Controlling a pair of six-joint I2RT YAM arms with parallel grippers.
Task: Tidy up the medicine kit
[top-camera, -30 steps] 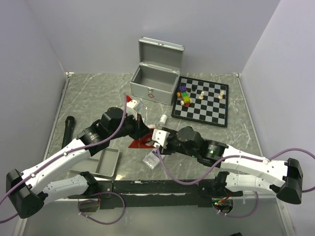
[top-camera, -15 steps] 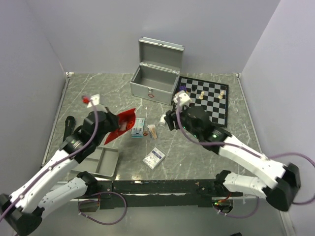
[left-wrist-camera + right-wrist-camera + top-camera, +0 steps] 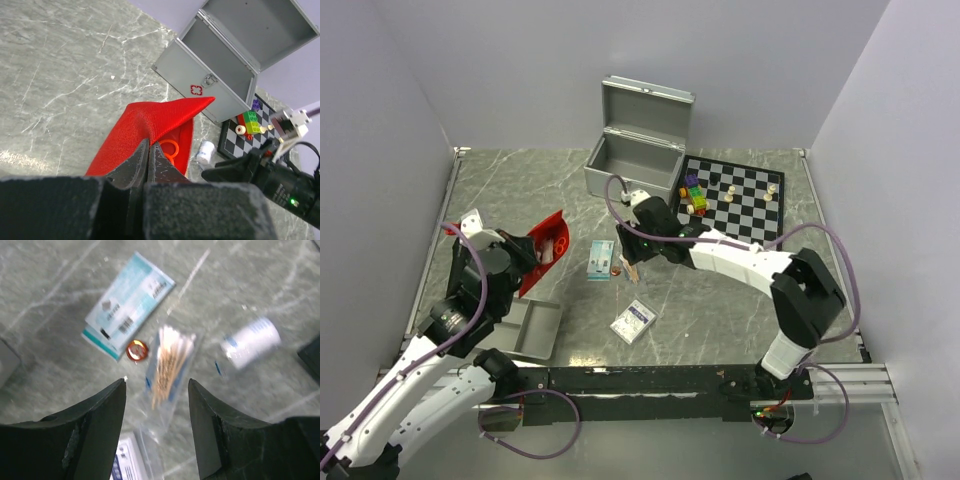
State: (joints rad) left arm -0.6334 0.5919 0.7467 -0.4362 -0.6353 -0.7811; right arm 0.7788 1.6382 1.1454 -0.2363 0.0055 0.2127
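Observation:
The medicine kit (image 3: pixel 632 165), a silver case, stands open at the back with its lid up; it also shows in the left wrist view (image 3: pixel 210 87). My left gripper (image 3: pixel 526 264) (image 3: pixel 148 148) is shut on the edge of a red pouch (image 3: pixel 546 247) (image 3: pixel 150 125), lifted off the table, with an orange ring handle (image 3: pixel 170 149) inside. My right gripper (image 3: pixel 631 252) (image 3: pixel 156 390) is open just above a clear bag of cotton swabs (image 3: pixel 169 365) (image 3: pixel 630 268). Around it lie a teal box (image 3: pixel 129 306) (image 3: pixel 602 260), a small red round item (image 3: pixel 137 350) and a white bottle (image 3: pixel 250 342) (image 3: pixel 205 151).
A white and blue packet (image 3: pixel 633 321) lies toward the front. A shallow grey tray (image 3: pixel 532 331) sits at the front left. A chessboard (image 3: pixel 735 215) with pieces and coloured blocks (image 3: pixel 695 197) lies right of the kit. Grey walls enclose the table.
The left arm has drawn back to the left, carrying the red pouch and uncovering the teal box and swabs. The right arm has come down over the swabs bag.

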